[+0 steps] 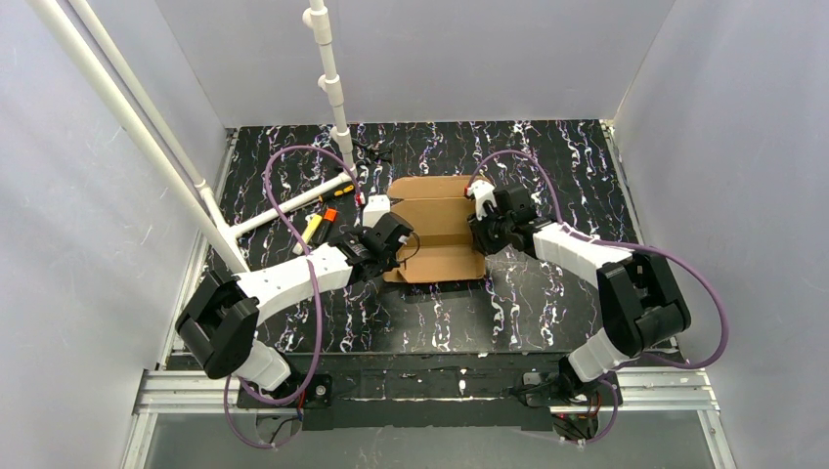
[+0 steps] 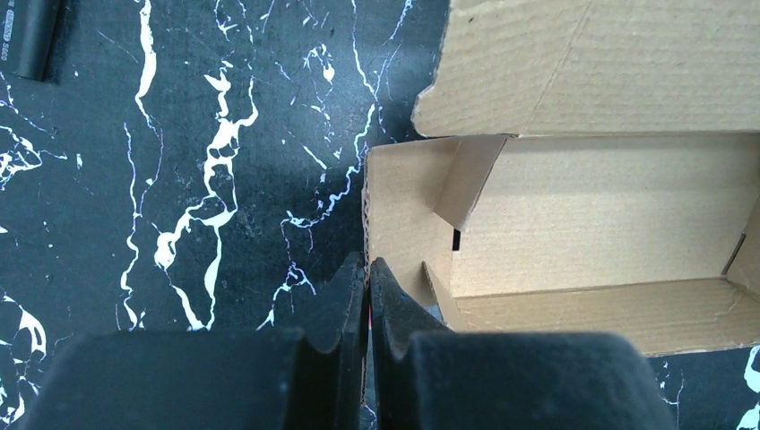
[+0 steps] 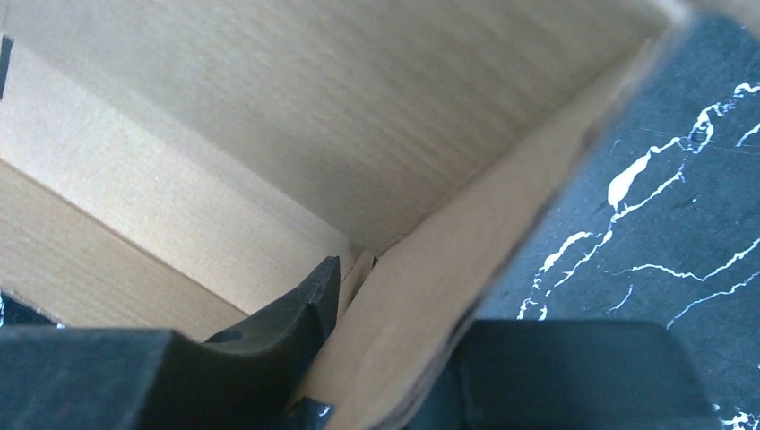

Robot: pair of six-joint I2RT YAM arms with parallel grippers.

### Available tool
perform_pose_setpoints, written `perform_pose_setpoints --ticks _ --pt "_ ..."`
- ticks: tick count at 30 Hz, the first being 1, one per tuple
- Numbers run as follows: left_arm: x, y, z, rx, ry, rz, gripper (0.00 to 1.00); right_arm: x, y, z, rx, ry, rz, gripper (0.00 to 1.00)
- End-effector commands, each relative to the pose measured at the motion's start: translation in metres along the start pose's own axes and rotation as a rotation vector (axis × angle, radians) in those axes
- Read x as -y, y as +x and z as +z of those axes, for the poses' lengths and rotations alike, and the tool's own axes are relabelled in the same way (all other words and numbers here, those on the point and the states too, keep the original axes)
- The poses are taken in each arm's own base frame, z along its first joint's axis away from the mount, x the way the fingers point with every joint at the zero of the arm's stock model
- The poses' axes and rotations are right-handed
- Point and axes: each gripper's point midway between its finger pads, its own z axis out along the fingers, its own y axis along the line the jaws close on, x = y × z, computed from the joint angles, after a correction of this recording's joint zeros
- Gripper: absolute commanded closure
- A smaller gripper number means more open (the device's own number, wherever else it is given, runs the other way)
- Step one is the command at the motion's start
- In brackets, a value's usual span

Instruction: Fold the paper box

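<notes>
Paper box (image 1: 437,223) is sitting half-formed mid-table (image 1: 547,166), spanning between the 2 arms.
Left gripper (image 2: 367,269) is pinching its left end wall and right gripper (image 1: 478,233) its right. The tray's long axis is running gripper to gripper, both equally near.

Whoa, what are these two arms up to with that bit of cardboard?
Two robot arms are folding a paper box on the table. The left gripper pinches the box's left side wall, and the right gripper has the right side wall between its fingers. The walls stand upright, so the tray shape is formed, but the lid flap on the far side is open. A few markers lie off to the left, apart from the box.
</notes>
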Motion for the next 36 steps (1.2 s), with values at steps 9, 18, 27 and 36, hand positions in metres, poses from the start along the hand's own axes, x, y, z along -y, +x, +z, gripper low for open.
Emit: perform_pose_setpoints --ticks 9,18,27,36 --pt "0.023 -0.026 -0.023 0.064 0.118 -0.035 1.00 0.004 -0.023 0.000 0.036 0.049 -0.007 0.99" --pt "0.050 -0.015 -0.030 0.046 0.311 -0.105 0.90 0.003 -0.020 0.005 0.033 0.045 0.015 0.99" --pt "0.062 0.001 -0.023 -0.026 0.356 -0.092 0.75 0.003 -0.018 0.008 0.026 0.042 0.020 0.99" --pt "0.060 0.007 -0.028 -0.066 0.477 -0.199 0.58 0.004 -0.016 0.010 0.016 0.043 0.019 0.99"
